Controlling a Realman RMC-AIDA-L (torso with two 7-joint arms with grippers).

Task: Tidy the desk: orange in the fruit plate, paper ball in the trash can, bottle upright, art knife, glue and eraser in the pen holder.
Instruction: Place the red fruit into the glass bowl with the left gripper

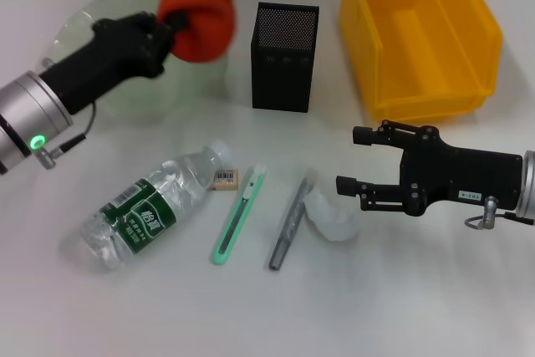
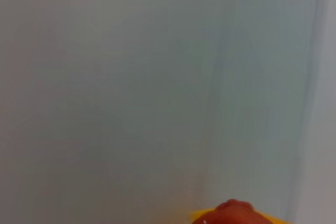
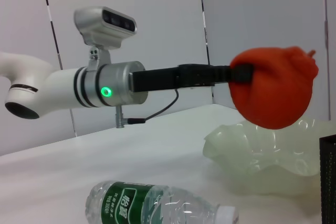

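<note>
I have the left gripper (image 1: 171,22) clamped on the orange (image 1: 201,14) above the fruit plate (image 1: 84,18), not yet released, my right gripper (image 1: 351,160) open and empty near the paper ball (image 1: 330,219), everything else still untidied

we see left gripper (image 3: 242,73) clamped on orange (image 3: 274,88) | orange held in air above fruit plate (image 3: 247,148), not touching it | bottle (image 3: 157,204) lying on its side on table (image 3: 105,156), near fruit plate | pen holder (image 3: 328,177) edge beside plate
</note>
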